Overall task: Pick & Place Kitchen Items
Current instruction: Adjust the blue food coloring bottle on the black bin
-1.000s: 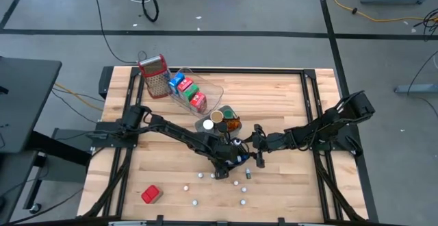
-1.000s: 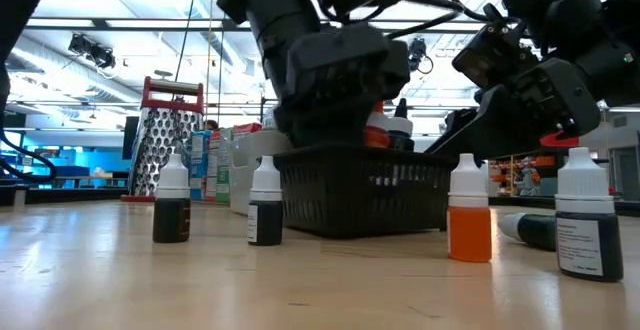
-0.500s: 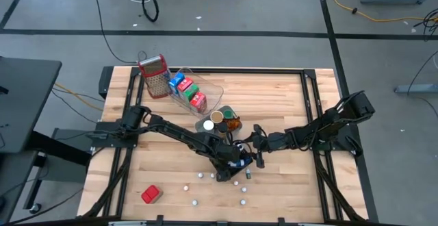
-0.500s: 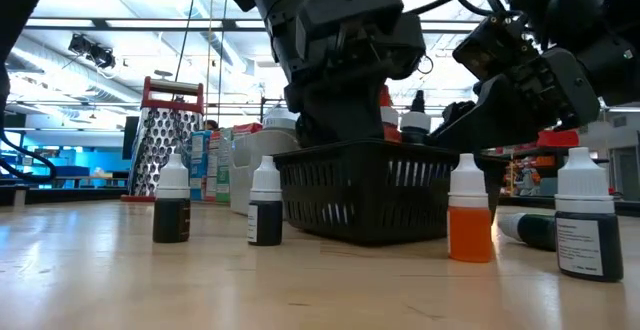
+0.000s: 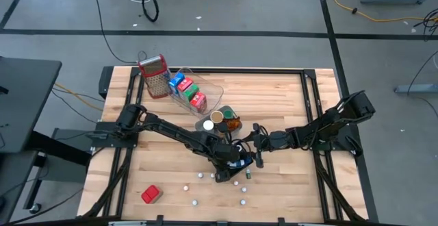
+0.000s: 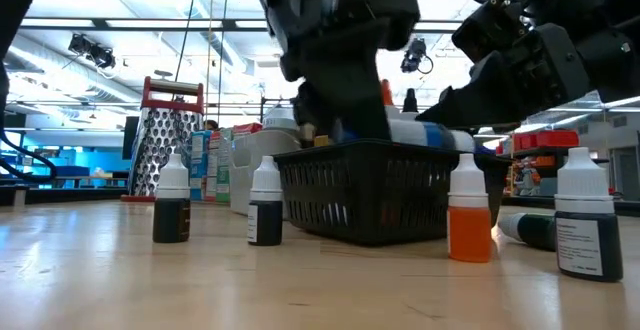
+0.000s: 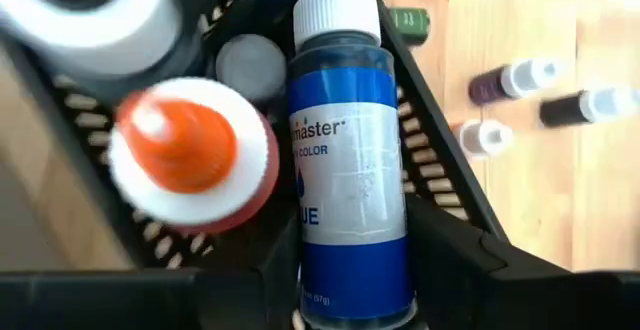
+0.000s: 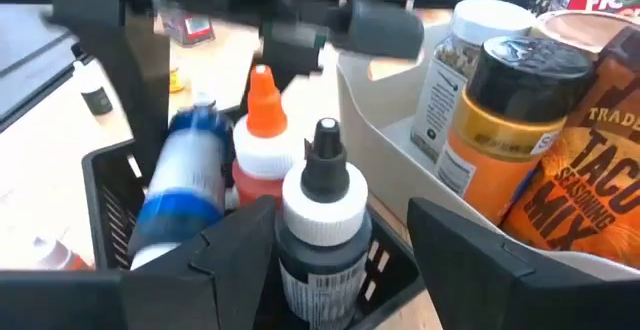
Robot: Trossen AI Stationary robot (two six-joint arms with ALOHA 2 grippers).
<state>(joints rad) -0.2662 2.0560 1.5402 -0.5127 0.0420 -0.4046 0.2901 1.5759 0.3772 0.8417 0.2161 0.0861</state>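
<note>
My left gripper point(image 5: 229, 166) is shut on a blue food-colour bottle point(image 7: 345, 160) with a white cap, above a black mesh basket point(image 6: 370, 185). An orange-tipped bottle point(image 7: 190, 155) stands in the basket. My right gripper point(image 8: 340, 240) is at the basket's right side, open. Its fingers stand on either side of a black-tipped bottle point(image 8: 325, 205) in the basket. Several small white-capped bottles point(image 6: 172, 205) stand on the table in front of the basket, and an orange one point(image 6: 470, 215) stands with them. My left gripper pinches the blue bottle's labelled body point(image 7: 305, 270) near its base, between the two fingers. The fingers slant down from above and cross the bottle, whose cap point(image 7: 335, 15) points away from them. The bottle is tilted over the basket's rim. My right gripper: I cannot tell whether it touches the black-tipped bottle.
A clear tray point(image 5: 213, 89) with red, blue and green cartons sits at the far left of the table, beside a metal grater point(image 5: 155, 77). Spice jars point(image 8: 540, 120) stand in a clear tray just behind the basket. A red item point(image 5: 151, 194) lies near the front left.
My left gripper has risen with the blue bottle, drawing it up out of the basket and tipping it over toward level above the rim. My right gripper has stayed at the basket's right side.
</note>
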